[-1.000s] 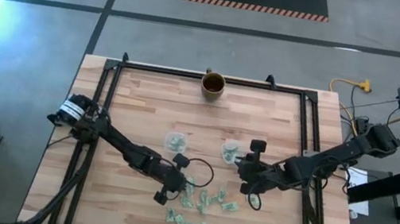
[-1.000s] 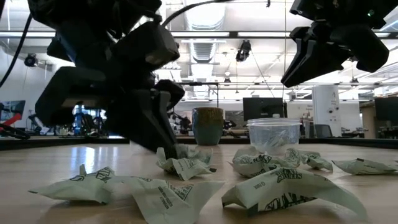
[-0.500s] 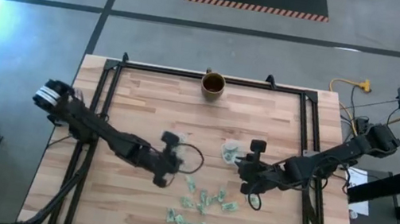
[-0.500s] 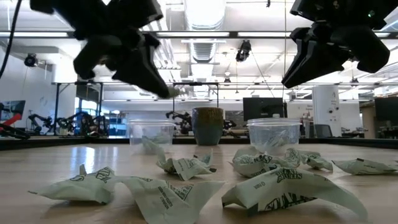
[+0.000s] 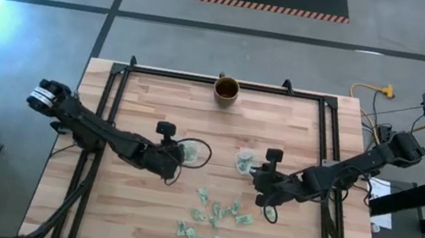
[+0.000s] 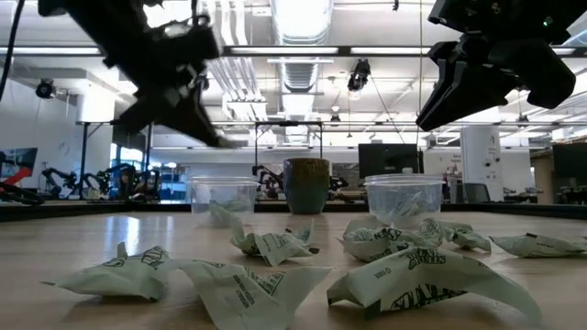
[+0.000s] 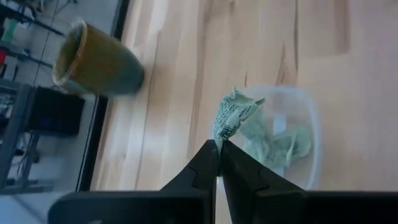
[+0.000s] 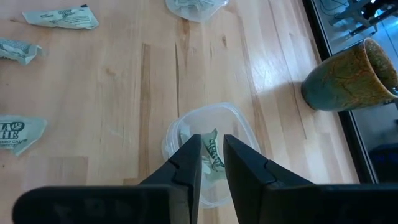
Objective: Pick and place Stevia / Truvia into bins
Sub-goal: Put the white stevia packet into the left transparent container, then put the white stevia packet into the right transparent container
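High view: the pale wooden slatted surface carried both dark arms, a brown-gold ceramic mug at its far edge, two small clear plastic cups and a scatter of crumpled green-and-white paper sweetener packets toward its near edge. The left tool hung over the left clear cup; the right tool hung over the right clear cup.

Left wrist view: the left tool was closed, its fingertips pinching one crumpled packet above the left clear cup, which already held further packets. The mug stood well apart on the same surface.

Right wrist view: the right tool stood slightly parted above the right clear cup, gripping nothing; a packet lay in the cup between the fingers' line of sight. Loose packets lay on the boards nearby.

Low view: loose packets lay in the foreground, with both cups and the mug behind them.
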Motion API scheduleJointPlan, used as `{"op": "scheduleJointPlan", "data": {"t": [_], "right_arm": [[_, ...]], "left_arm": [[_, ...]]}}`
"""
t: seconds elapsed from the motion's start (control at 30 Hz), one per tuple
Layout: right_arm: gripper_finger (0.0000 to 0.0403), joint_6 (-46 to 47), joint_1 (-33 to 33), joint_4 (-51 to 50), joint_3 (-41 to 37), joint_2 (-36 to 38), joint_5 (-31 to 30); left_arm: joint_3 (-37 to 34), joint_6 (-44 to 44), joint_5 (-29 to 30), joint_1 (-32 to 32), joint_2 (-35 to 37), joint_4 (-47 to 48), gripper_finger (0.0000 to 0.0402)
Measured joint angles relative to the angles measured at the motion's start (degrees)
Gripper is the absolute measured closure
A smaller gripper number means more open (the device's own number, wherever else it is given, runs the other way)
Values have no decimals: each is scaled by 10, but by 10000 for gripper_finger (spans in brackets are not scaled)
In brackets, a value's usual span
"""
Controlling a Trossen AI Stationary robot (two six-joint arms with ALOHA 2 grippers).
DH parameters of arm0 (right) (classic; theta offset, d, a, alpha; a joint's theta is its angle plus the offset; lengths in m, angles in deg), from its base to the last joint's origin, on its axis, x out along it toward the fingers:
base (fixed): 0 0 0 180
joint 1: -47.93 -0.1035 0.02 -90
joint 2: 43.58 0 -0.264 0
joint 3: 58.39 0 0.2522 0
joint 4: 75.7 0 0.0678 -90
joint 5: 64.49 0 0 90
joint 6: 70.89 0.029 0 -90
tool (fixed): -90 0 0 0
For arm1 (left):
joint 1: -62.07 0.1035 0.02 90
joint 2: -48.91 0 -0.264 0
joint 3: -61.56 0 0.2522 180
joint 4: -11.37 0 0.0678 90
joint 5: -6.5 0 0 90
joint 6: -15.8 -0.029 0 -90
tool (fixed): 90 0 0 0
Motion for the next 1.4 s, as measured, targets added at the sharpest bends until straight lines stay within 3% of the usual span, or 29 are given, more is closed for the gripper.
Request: {"op": "scheduleJointPlan", "data": {"t": [0.3,0.57,0.77,1.07,1.4], "right_arm": [[343,0,0,2,0,0,0],[344,7,0,1,-1,0,2],[346,29,0,2,-1,0,71],[346,149,-43,-33,-10,0,243],[351,305,-153,-44,-35,0,240]], "left_arm": [[0,-4,-4,5,-37,-5,354],[0,-1,-2,6,-28,-5,299],[22,0,-4,-3,-3,-6,290],[18,0,-7,-22,23,-5,290],[18,0,-7,-23,23,-9,290]]}}
